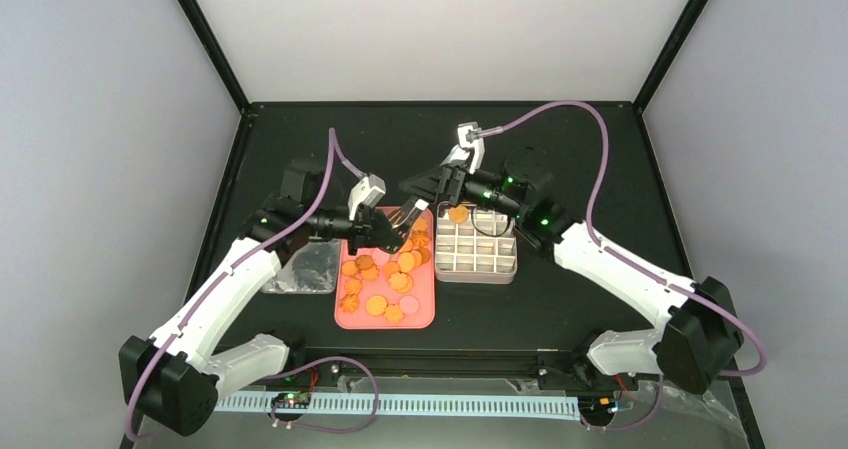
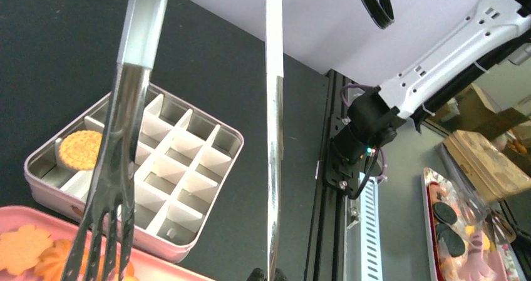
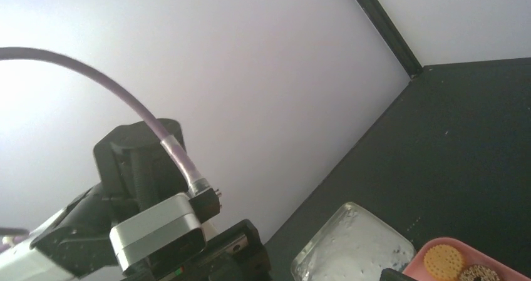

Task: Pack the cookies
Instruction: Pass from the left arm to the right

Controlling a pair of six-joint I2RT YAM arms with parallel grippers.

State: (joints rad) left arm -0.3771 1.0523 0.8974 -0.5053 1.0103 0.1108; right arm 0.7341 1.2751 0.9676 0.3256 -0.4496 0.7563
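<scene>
Cookies (image 1: 385, 279) lie on the pink tray (image 1: 424, 316) under the tongs (image 1: 410, 219) your right gripper grips tight near the tin (image 1: 478, 270).

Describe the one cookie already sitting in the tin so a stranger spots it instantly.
Find the white gridded tin right of the pink tray. In its far-left corner lies a round golden cookie. It is the only one in the grid; every other cell is empty.
</scene>
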